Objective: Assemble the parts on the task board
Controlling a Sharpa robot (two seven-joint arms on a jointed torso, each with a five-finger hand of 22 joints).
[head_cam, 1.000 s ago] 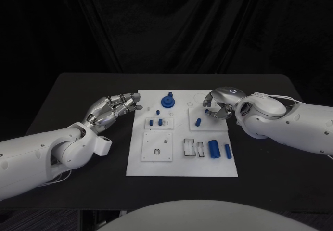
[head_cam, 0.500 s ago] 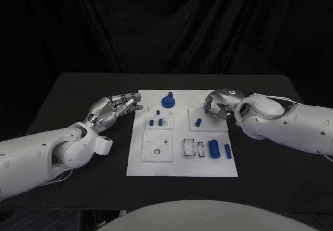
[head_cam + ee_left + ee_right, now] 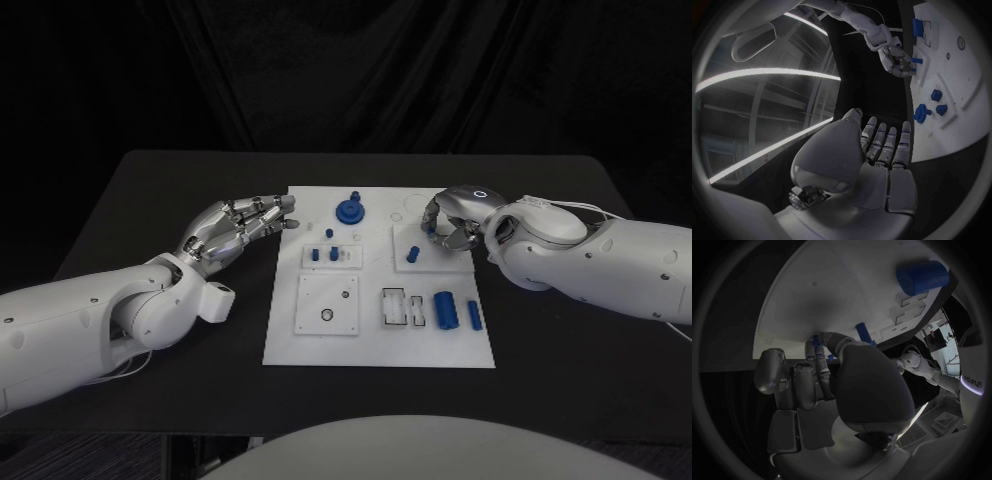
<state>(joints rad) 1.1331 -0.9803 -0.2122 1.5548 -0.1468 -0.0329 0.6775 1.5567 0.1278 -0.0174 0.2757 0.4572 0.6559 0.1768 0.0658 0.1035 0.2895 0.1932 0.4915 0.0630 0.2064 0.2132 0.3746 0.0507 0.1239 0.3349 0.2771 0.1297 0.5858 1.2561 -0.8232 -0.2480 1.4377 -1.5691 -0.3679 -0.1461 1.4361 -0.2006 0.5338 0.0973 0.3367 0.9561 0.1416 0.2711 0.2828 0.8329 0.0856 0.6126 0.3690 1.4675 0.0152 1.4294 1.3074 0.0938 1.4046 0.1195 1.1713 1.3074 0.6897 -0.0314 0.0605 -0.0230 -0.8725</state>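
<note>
Head view: right hand [image 3: 450, 221] pinches small blue peg [image 3: 816, 339] over board [image 3: 378, 345] far corner; next, lift it out of hole. Left hand [image 3: 231, 229] empty, fingers apart.

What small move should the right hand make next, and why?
Probably raise the right hand slightly to pull the small blue part at its fingertips out of the task board. The hand hovers over the board's far right plate, and the left hand rests open beside the board.
</note>
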